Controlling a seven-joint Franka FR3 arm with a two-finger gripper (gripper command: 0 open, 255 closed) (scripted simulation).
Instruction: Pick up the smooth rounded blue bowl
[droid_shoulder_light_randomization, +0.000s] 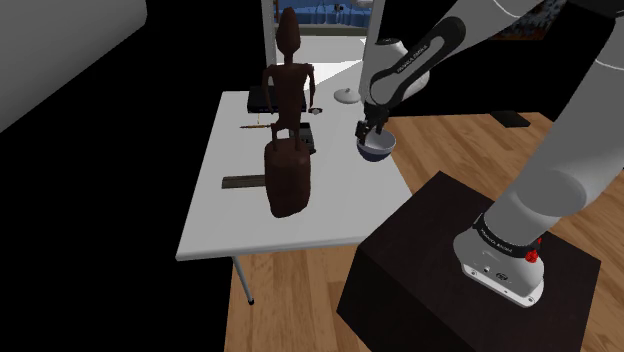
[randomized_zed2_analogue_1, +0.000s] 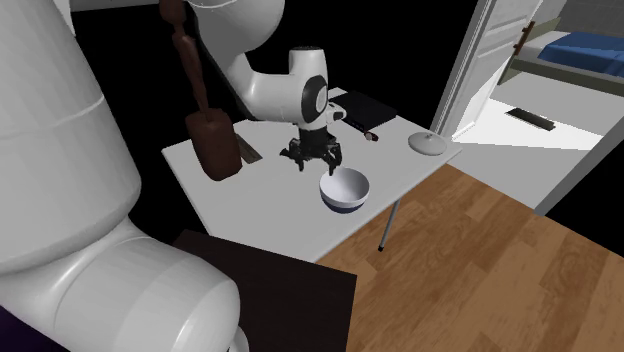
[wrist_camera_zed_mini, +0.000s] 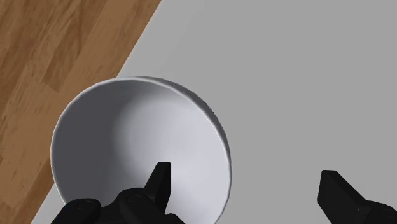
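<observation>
The bowl (randomized_zed2_analogue_1: 344, 190) is round and smooth, blue outside and white inside. It sits on the white table (randomized_zed2_analogue_1: 262, 205) close to the table's edge, seen in the shoulder view at the table's right side (droid_shoulder_light_randomization: 377, 149). My black gripper (randomized_zed2_analogue_1: 318, 160) hangs just above it, open. In the wrist view one finger (wrist_camera_zed_mini: 160, 181) is over the inside of the bowl (wrist_camera_zed_mini: 127, 140), and the other finger (wrist_camera_zed_mini: 337, 194) is well outside it over bare table (wrist_camera_zed_mini: 305, 76). The bowl's rim lies between them, and neither finger touches it.
A tall dark brown carved figure (droid_shoulder_light_randomization: 287, 130) stands mid-table on a thick base. Behind it lie a black flat object (randomized_zed2_analogue_1: 360, 112) and a white round lid-like thing (randomized_zed2_analogue_1: 428, 144). A dark flat bar (droid_shoulder_light_randomization: 243, 181) lies by the figure. Wooden floor (wrist_camera_zed_mini: 57, 57) lies past the table's edge.
</observation>
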